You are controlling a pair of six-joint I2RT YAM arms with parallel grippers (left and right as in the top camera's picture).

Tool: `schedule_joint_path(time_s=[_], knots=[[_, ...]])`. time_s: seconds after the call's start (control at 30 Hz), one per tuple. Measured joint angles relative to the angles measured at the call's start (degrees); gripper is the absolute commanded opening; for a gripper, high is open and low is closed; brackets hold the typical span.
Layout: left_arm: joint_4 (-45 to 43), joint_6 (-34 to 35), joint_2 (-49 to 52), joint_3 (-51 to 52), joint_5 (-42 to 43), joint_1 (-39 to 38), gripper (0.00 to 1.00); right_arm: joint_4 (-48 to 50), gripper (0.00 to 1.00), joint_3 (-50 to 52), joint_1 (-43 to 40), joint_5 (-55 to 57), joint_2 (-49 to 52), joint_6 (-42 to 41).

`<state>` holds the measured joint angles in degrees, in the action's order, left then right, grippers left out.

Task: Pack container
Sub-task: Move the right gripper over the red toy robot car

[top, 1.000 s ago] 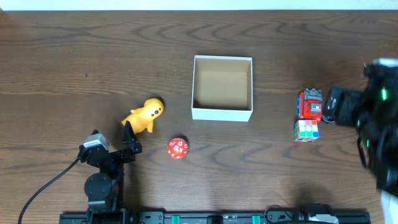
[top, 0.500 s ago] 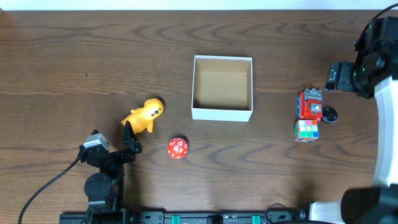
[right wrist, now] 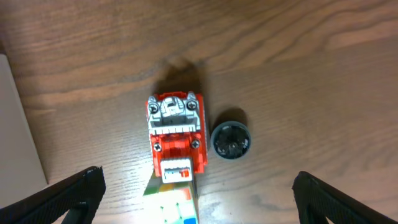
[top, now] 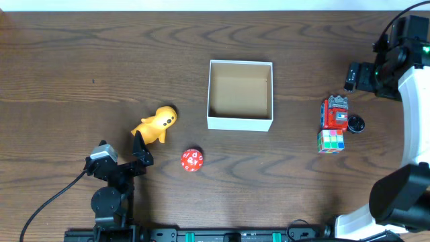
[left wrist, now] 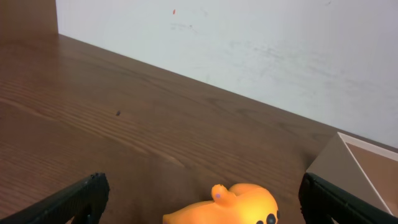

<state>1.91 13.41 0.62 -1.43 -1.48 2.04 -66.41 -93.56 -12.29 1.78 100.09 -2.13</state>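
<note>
The container (top: 240, 123), a white-walled open box with a tan inside, stands empty at mid table; its corner shows in the left wrist view (left wrist: 360, 168). A yellow duck toy (top: 156, 124) and a red ball (top: 191, 160) lie to its left. A red block toy (top: 335, 113), a colour cube (top: 330, 140) and a small black cap (top: 355, 124) lie to its right. My left gripper (top: 142, 153) is open just in front of the duck (left wrist: 236, 202). My right gripper (top: 359, 77) is open above and behind the red toy (right wrist: 176, 140).
In the right wrist view the cube (right wrist: 177, 205) touches the red toy's near end and the black cap (right wrist: 231, 139) sits just right of it. The container's wall (right wrist: 15, 124) is at the left edge. A white wall borders the table's far side (left wrist: 249, 43).
My right arm has come down and swung toward the far side and left, uncovering the black cap. The left arm and all toys have not moved.
</note>
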Motion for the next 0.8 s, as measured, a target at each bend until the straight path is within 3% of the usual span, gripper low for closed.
schedule_joint_path(time_s=[0.8], knots=[[0.0, 0.0, 0.0, 0.0, 0.0, 0.0, 0.98, 24.3, 0.99, 21.4, 1.5, -3.5, 3.6, 4.1]])
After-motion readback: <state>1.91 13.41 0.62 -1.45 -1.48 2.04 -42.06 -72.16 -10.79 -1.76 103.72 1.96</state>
